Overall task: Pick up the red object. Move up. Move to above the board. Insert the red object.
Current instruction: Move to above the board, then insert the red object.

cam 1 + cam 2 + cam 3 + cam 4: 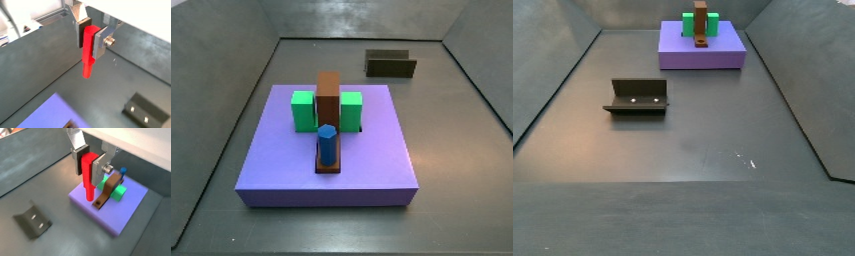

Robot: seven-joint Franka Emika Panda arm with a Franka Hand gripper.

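Observation:
In both wrist views my gripper (91, 40) (89, 165) is shut on the red object (88, 57) (87, 180), a thin red stick hanging upright below the pads. It hangs over the floor beside the purple slab (120, 215). The board (109, 190) (329, 105) (703, 32) is a long brown bar standing on the slab between two green blocks (303, 110) (117, 192). A blue peg (327, 145) (123, 171) stands at one end of the board. Neither side view shows the gripper.
The fixture (390, 64) (637, 96) (32, 219) (145, 111) stands on the grey floor away from the purple slab (358, 170) (700, 55) (53, 112). Sloping grey walls (547, 90) enclose the floor.

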